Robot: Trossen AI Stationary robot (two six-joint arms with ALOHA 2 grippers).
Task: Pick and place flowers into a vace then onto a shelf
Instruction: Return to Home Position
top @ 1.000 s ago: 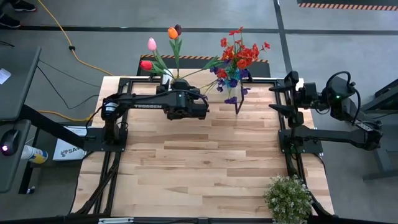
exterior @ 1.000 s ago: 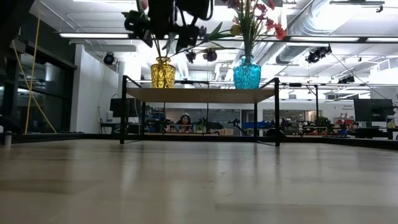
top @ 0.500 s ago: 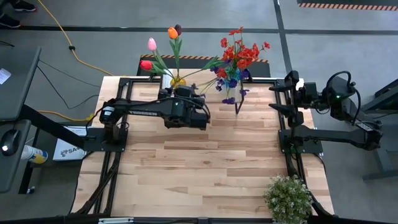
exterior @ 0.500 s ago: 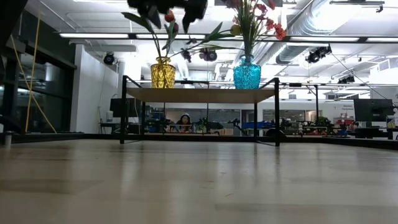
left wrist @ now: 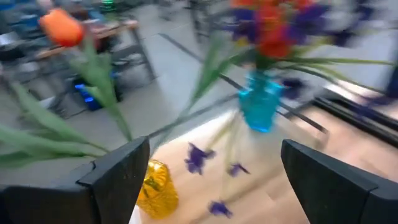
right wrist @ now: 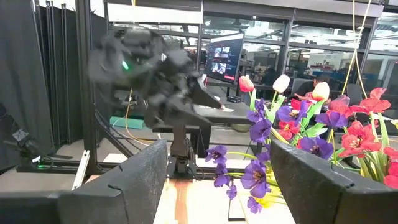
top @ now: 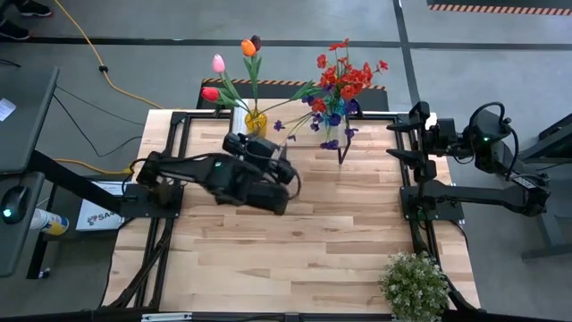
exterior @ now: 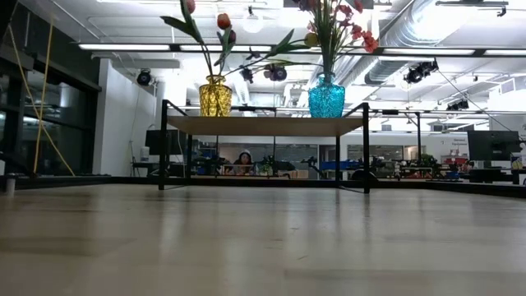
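Note:
The shelf [exterior: 263,124] stands at the table's far edge with two vases on its plank. The yellow vase [exterior: 214,97] [top: 256,118] holds pink, red, orange and dark tulips [top: 234,64]. The blue vase [exterior: 326,98] holds red and purple sprays [top: 340,86]. My left gripper [top: 265,154] [left wrist: 217,180] is open and empty, hovering over the table on the near side of the yellow vase [left wrist: 155,196] and facing both vases. My right gripper [top: 418,134] [right wrist: 217,193] waits open at the table's right edge, facing the flowers [right wrist: 311,134].
A bushy green potted plant [top: 414,286] stands at the table's near right corner. Black frame rails [top: 170,152] run along the left and right sides. Bare wooden tabletop [top: 304,241] stretches between the arms and the near edge. A person [exterior: 243,159] sits far behind the shelf.
My left gripper has drawn back from the tulips above the yellow vase toward the table's near edge and has risen out of the low view. The tulips stay upright in the yellow vase on the shelf.

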